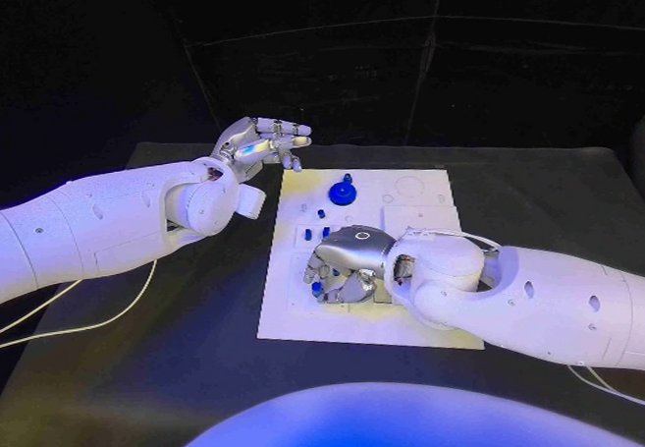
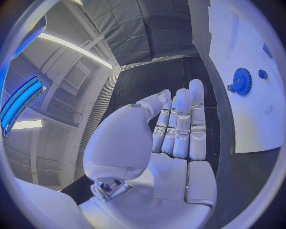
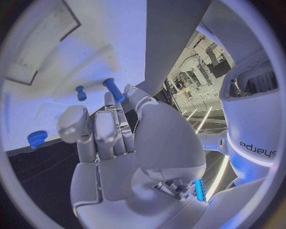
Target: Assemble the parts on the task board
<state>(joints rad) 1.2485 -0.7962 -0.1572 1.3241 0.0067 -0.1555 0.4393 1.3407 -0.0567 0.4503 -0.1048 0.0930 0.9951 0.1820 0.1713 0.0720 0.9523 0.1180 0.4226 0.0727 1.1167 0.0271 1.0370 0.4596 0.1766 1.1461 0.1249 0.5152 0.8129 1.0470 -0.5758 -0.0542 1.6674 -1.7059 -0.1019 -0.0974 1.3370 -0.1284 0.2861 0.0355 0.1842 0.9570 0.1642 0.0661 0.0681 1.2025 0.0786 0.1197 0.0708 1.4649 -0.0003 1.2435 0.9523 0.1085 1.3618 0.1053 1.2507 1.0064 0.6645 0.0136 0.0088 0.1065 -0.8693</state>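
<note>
Two hands worked unequally: the white board lay mid-table, the right hand was directly over it, fingers curled down above a blue peg, holding nothing. The left hand hovered beyond the board's far-left corner, empty, fingers loosely together. A blue gear lay between them.

Right robot hand over task board middle, blue gear beyond, board's near edge open

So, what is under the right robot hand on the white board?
The right robot hand hangs over the task board. The right wrist view shows a blue peg below its fingertips and a smaller blue piece standing on the board. Whatever lies beneath the palm is covered.
</note>
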